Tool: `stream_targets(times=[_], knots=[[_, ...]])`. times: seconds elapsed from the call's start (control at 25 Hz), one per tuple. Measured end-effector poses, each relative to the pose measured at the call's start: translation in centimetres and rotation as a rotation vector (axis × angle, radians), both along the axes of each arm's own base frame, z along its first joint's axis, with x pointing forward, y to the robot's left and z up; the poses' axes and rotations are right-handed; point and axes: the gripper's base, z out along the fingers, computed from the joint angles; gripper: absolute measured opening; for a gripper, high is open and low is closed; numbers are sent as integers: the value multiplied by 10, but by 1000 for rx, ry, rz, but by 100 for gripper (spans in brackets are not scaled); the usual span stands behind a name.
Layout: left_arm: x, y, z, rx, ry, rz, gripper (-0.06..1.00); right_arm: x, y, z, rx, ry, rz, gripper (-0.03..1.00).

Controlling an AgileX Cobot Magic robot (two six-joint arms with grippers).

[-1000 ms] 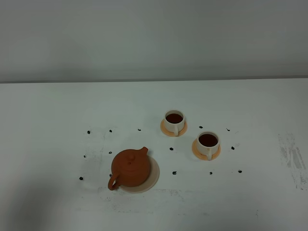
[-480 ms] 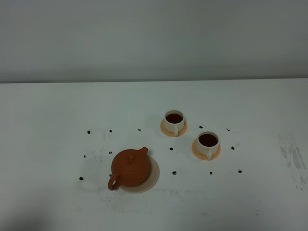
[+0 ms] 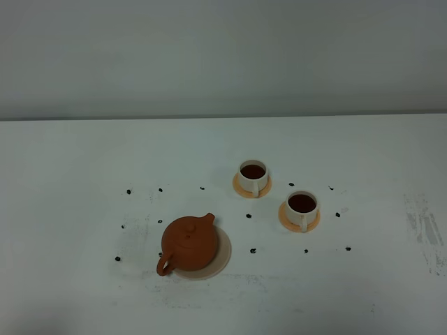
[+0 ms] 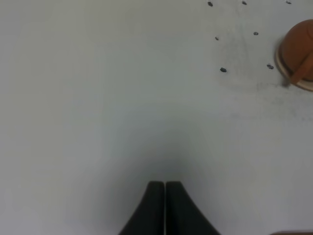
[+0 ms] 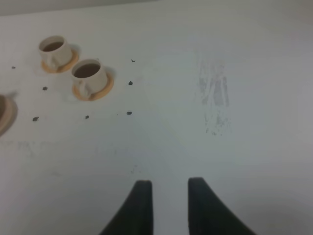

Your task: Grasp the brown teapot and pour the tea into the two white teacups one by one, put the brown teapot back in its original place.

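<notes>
The brown teapot (image 3: 188, 243) stands upright on the pale beige coaster disc (image 3: 222, 257) left of centre; part of it shows in the left wrist view (image 4: 299, 53). Two white teacups (image 3: 253, 176) (image 3: 302, 208) sit on orange saucers to its right, both holding dark tea (image 3: 253, 171). They also show in the right wrist view (image 5: 55, 50) (image 5: 89, 76). My left gripper (image 4: 165, 188) is shut and empty above bare table, well away from the teapot. My right gripper (image 5: 168, 188) is open and empty, well away from the cups. Neither gripper shows in the exterior view.
Small dark specks (image 3: 253, 250) are scattered on the white table around the teapot and cups. A grey smudge (image 3: 423, 223) marks the table at the right. A pale wall (image 3: 223, 56) rises behind the table's far edge.
</notes>
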Motion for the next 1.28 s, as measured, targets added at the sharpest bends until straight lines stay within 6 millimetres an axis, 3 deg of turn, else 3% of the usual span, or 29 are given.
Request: stream_targets(times=[0.24, 1.28], knots=[[-14, 0, 0, 0, -83, 0, 2, 0, 0, 0, 0, 0, 0, 21], [-14, 0, 0, 0, -85, 0, 2, 0, 0, 0, 0, 0, 0, 21]])
